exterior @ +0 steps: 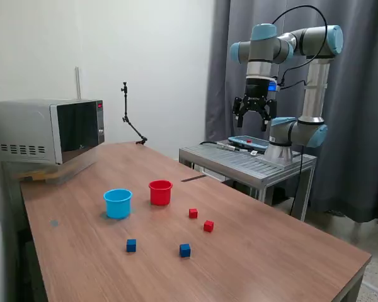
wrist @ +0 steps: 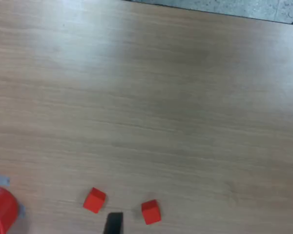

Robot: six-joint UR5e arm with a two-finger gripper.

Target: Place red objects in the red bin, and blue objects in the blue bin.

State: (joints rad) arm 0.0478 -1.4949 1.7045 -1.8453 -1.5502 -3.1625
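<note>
Gripper [exterior: 257, 118] hangs high with jaws spread, empty, beyond the table's far edge. Two red cubes [exterior: 193, 213] [exterior: 208, 226] lie well below, toward the exterior view's left, near the red cup [exterior: 160, 192].

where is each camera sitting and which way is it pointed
Exterior view: off the arm, past a table corner, looking across the wooden table at the UR5e arm, its open end effector high in the air, the red cup and light blue cup.
Wrist view: on the wrist, looking down at the tabletop; only two dark fingertips show at the edge.
Shared: the two red cubes and the red cup.
</note>
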